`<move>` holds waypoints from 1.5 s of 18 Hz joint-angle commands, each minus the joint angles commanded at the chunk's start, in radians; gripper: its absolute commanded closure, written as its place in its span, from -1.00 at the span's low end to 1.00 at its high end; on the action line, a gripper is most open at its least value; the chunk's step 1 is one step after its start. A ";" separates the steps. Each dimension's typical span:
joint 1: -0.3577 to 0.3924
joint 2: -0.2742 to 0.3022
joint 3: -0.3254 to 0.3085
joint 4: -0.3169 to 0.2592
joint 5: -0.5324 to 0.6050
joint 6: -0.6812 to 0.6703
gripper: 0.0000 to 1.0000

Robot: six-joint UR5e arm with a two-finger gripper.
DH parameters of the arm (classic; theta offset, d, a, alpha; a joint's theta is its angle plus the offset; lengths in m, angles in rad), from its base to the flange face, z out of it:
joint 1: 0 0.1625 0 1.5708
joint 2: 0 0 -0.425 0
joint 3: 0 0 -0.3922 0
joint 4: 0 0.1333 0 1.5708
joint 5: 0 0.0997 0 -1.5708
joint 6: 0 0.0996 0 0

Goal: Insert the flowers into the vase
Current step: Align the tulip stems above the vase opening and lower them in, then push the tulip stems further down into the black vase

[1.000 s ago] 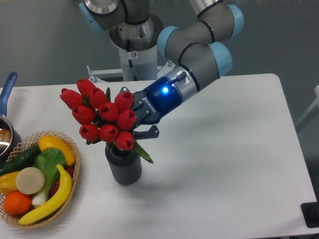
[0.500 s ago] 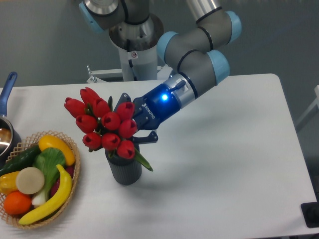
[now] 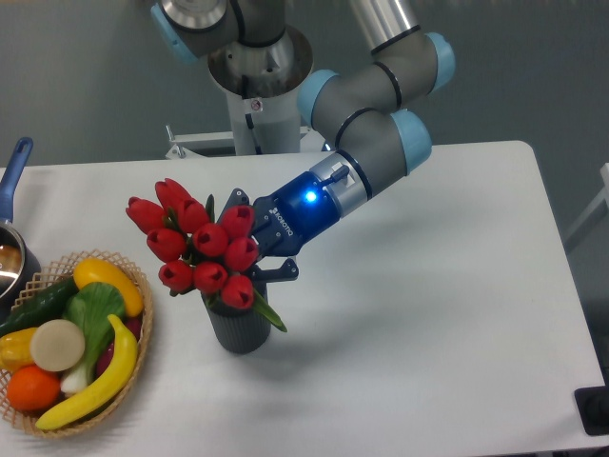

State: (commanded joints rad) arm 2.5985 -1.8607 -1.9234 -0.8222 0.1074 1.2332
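Observation:
The flowers are a tight bunch of red tulips with green leaves, tilted to the left above the vase. Their stems go down into the mouth of the dark grey ribbed vase, which stands upright on the white table. My gripper reaches in from the right, just above the vase, and is shut on the flowers' stems behind the blooms. The blooms hide the stems and most of the vase's mouth.
A woven basket with a banana, an orange, a cucumber and other produce sits at the front left, close to the vase. A pot with a blue handle stands at the left edge. The arm's base rises behind.
The gripper has lowered with the flowers, and the bunch has sunk closer onto the vase's mouth. The vase has stayed put.

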 joint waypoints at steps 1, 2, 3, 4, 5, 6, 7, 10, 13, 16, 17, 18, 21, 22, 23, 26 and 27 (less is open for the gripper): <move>0.003 0.005 -0.029 0.000 0.000 0.020 0.39; 0.008 0.006 -0.046 0.000 -0.002 0.043 0.39; 0.008 0.006 -0.051 0.000 -0.002 0.051 0.39; 0.006 0.005 -0.049 0.000 -0.002 0.052 0.39; 0.005 0.003 -0.049 0.000 -0.002 0.052 0.39; 0.005 0.002 -0.049 0.000 -0.002 0.057 0.39; 0.006 0.002 -0.049 0.000 -0.002 0.060 0.39; 0.021 0.000 -0.046 -0.002 -0.002 0.060 0.38; 0.038 -0.002 -0.049 -0.002 0.000 0.060 0.38; 0.048 -0.003 -0.051 -0.002 0.003 0.060 0.36; 0.046 -0.006 -0.051 -0.002 0.005 0.060 0.36; 0.046 -0.006 -0.049 -0.002 0.005 0.060 0.36; 0.043 -0.008 -0.051 -0.002 0.005 0.060 0.36; 0.040 -0.008 -0.052 -0.002 0.005 0.060 0.36; 0.038 -0.009 -0.052 -0.002 0.005 0.060 0.36; 0.035 -0.018 -0.055 -0.002 0.006 0.060 0.36; 0.035 -0.020 -0.058 -0.002 0.006 0.060 0.36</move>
State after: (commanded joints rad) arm 2.6338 -1.8806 -1.9819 -0.8237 0.1135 1.2931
